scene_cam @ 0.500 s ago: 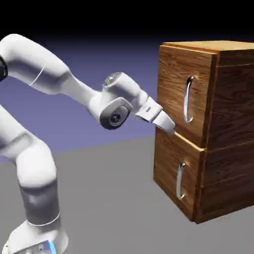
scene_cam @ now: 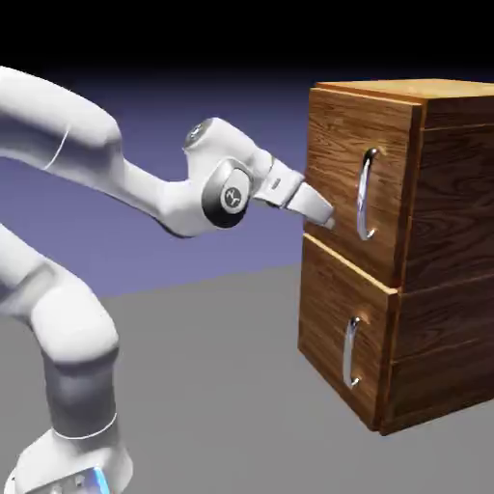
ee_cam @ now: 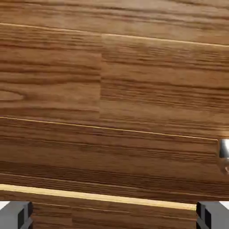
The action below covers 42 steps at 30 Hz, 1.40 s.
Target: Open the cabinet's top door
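Observation:
The brown wood-grain cabinet [scene_cam: 444, 260] stands at the right of the exterior view. Its top door [scene_cam: 338, 145] carries a long vertical silver handle [scene_cam: 366, 193]. My gripper [scene_cam: 326, 219] hangs just in front of the door's lower left part, left of the handle and above the seam to the lower panel [scene_cam: 328, 309]. In the hand view the door's wood [ee_cam: 114, 89] fills the picture. The two grey fingertips [ee_cam: 15, 215] sit far apart at the bottom corners, with nothing between them. A sliver of the silver handle [ee_cam: 223, 150] shows at the right edge. The gripper is open.
The lower panel has its own shorter silver handle [scene_cam: 349, 352]. The grey table [scene_cam: 212, 386] stretches between the robot's base and the cabinet. My white arm [scene_cam: 116, 183] reaches in from the left.
The hand has risen from the seam between the two panels to the lower part of the top door, and the wrist has turned. The cabinet has not moved.

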Motion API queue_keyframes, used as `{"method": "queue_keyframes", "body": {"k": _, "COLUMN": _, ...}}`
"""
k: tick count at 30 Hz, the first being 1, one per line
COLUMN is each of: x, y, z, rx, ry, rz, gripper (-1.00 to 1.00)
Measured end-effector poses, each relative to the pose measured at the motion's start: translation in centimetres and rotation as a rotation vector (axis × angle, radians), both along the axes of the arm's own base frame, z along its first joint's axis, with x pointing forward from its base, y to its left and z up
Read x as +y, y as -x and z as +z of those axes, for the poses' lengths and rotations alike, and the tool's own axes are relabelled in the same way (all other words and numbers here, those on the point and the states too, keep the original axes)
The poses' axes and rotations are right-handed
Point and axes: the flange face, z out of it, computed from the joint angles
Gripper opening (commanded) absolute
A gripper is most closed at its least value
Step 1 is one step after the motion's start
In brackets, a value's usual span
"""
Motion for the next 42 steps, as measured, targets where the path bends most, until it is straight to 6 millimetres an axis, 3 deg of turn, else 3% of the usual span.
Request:
{"method": "queue_keyframes", "body": {"k": 10, "x": 0.0, "y": 1.4, "z": 1.8, "rx": -0.111, "ry": 0.014, "rz": -0.001, "gripper": 1.0}}
{"method": "queue_keyframes", "body": {"k": 20, "x": -1.3, "y": 2.6, "z": 2.4, "rx": -0.238, "ry": 0.01, "rz": -0.01, "gripper": 1.0}}
{"method": "queue_keyframes", "body": {"k": 42, "x": -7.4, "y": 2.2, "z": 0.3, "rx": -0.539, "ry": -0.077, "rz": -0.002, "gripper": 1.0}}
